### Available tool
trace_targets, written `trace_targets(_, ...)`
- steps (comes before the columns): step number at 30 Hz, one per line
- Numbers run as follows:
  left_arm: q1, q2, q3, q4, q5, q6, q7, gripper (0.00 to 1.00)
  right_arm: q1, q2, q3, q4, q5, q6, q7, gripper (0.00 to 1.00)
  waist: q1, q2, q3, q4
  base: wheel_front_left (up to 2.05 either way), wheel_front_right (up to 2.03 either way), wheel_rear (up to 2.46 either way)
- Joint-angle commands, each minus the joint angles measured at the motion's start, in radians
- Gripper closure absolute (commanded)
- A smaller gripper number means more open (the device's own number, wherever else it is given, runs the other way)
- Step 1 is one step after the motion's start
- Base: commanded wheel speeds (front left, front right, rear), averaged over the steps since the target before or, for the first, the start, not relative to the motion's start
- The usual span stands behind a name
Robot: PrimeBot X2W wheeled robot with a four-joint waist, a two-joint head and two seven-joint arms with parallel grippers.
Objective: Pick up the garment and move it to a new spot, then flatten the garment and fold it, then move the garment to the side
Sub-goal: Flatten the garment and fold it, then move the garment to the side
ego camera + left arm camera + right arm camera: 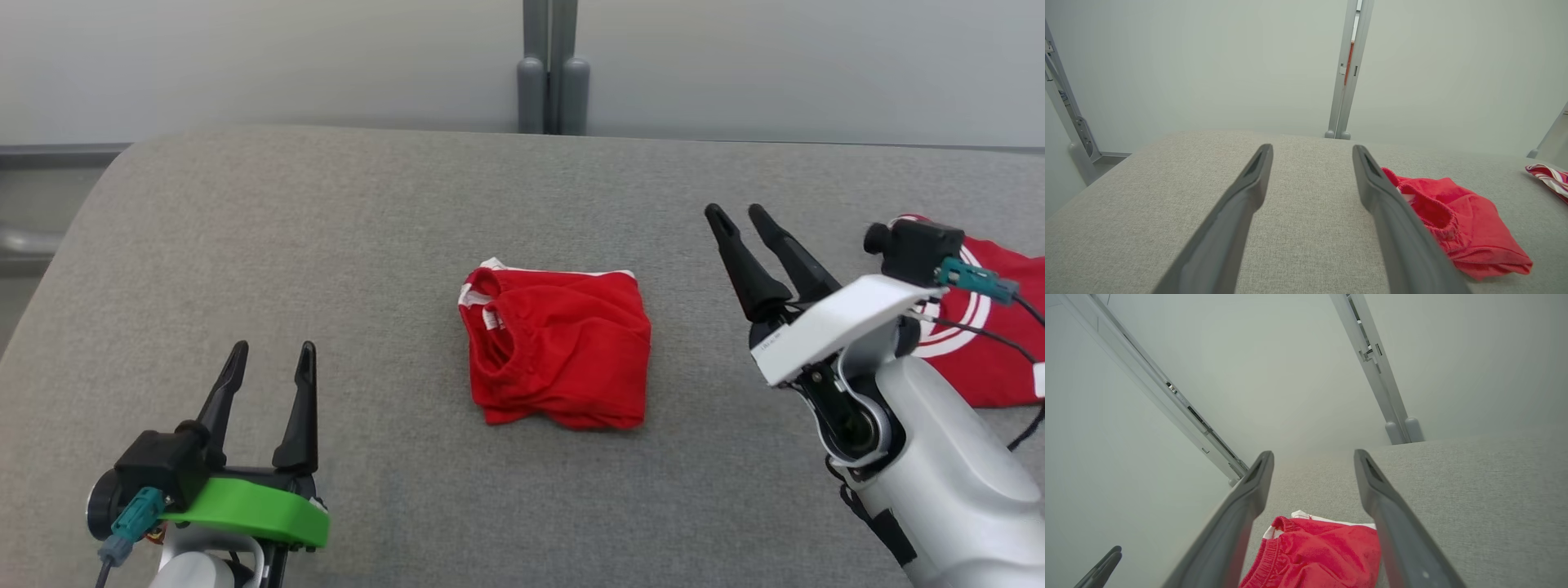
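Note:
A red garment (558,358) with white trim lies folded into a small square near the middle of the grey padded table (326,245). It also shows at the right of the left wrist view (1466,228) and low between the fingers in the right wrist view (1318,555). My left gripper (269,359) stands open at the lower left, well apart from the garment. To the garment's right my right gripper (741,214) is open, raised above the table, holding nothing. Its fingers (1249,498) point level, not down at the garment.
A second red cloth with white stripes (992,327) lies at the table's right edge, partly behind my right wrist, seen too in the left wrist view (1549,177). A grey post (551,73) stands behind the table's far edge. A pale wall backs the scene.

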Motion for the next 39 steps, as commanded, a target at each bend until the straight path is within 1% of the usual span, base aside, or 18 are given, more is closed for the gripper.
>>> trace_targets(1,0.021,0.007,0.012,-0.007,0.019,0.004,-0.003,0.00,0.029,-0.010,-0.007,-0.016,-0.035,0.000,-0.035,0.00,0.0000,-0.0001,-0.033,-0.062,0.00,0.00,0.00)
trace_targets(5,0.041,0.000,0.045,-0.014,0.036,0.010,-0.003,0.00,0.089,-0.025,-0.037,-0.040,-0.162,0.000,-0.127,0.00,0.0000,-0.0001,-0.048,-0.107,0.00,0.00,0.00)
trace_targets(9,0.064,-0.016,0.087,-0.015,0.059,0.006,-0.003,0.00,0.153,0.002,-0.088,-0.050,-0.265,0.000,-0.174,0.00,0.0000,-0.0001,-0.063,-0.144,0.00,0.00,0.00)
trace_targets(11,0.070,-0.026,0.109,-0.016,0.077,-0.001,-0.003,0.00,0.182,0.013,-0.105,-0.051,-0.318,0.000,-0.184,0.00,0.0000,-0.0001,-0.066,-0.158,0.00,0.00,0.00)
trace_targets(14,0.083,-0.043,0.144,-0.015,0.096,-0.015,-0.003,0.00,0.218,0.030,-0.133,-0.028,-0.368,0.000,-0.192,0.00,0.0000,-0.0001,-0.068,-0.172,0.00,0.00,0.00)
trace_targets(19,0.104,-0.067,0.198,0.011,0.133,-0.040,-0.003,0.00,0.255,0.066,-0.188,-0.009,-0.428,0.000,-0.196,0.00,0.0000,-0.0001,-0.073,-0.184,0.00,0.00,0.00)
trace_targets(22,0.116,-0.079,0.227,0.028,0.159,-0.056,-0.003,0.00,0.275,0.076,-0.216,-0.006,-0.482,0.000,-0.197,0.00,0.0000,-0.0001,-0.073,-0.187,0.00,0.00,0.00)
trace_targets(25,0.119,-0.096,0.250,0.038,0.178,-0.075,-0.003,0.00,0.287,0.096,-0.242,-0.001,-0.512,0.000,-0.197,0.00,0.0000,-0.0001,-0.073,-0.183,0.00,0.00,0.00)
trace_targets(29,0.121,-0.116,0.277,0.049,0.203,-0.100,-0.003,0.00,0.293,0.104,-0.255,0.015,-0.547,0.000,-0.197,0.00,0.0000,-0.0001,-0.073,-0.179,0.00,0.00,0.00)
trace_targets(39,0.104,-0.158,0.319,0.066,0.246,-0.143,-0.003,0.00,0.283,0.115,-0.249,0.038,-0.562,0.000,-0.197,0.00,0.0000,-0.0001,-0.065,-0.165,0.00,0.00,0.00)
